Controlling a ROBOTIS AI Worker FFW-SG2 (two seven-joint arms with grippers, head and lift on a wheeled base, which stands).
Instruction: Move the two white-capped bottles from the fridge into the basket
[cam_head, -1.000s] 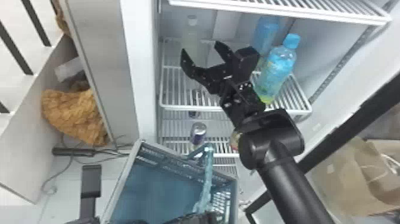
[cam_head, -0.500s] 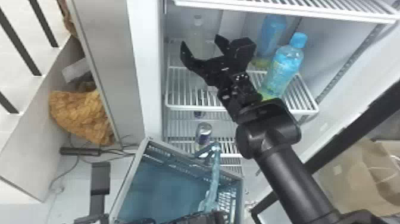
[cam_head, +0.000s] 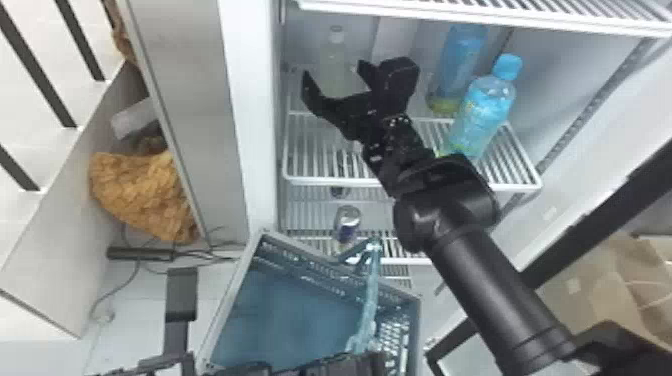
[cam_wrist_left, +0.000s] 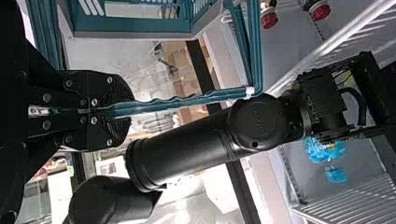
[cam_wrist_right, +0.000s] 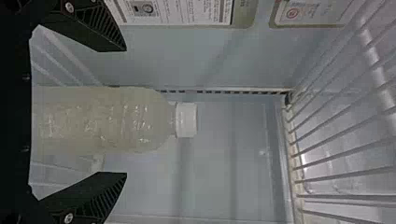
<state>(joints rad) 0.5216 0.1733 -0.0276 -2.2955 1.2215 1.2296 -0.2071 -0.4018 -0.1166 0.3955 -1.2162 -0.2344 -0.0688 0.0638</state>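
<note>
In the head view my right gripper (cam_head: 332, 82) is open inside the fridge, in front of a white-capped bottle (cam_head: 334, 65) on the upper rack. In the right wrist view the right gripper (cam_wrist_right: 125, 112) has its fingers apart, one on each side of the upright white-capped bottle (cam_wrist_right: 107, 119); gaps show on both sides of it. Below the fridge opening stands the blue-grey basket (cam_head: 295, 305). In the left wrist view my left gripper (cam_wrist_left: 116, 111) is shut on the handle of the basket (cam_wrist_left: 135, 25). The left arm (cam_head: 320, 367) shows at the head view's bottom edge.
Two blue-labelled bottles, one at the front (cam_head: 482, 117) and one behind (cam_head: 457, 65), stand right of the right gripper. A can (cam_head: 347, 222) is on a lower rack. Another rack (cam_head: 490, 15) spans above. The fridge side wall (cam_head: 250, 110) is at left.
The right gripper has moved left and deeper into the fridge, closer to the white-capped bottle. The head view has shifted slightly. The left gripper's hold on the handle looks unchanged.
</note>
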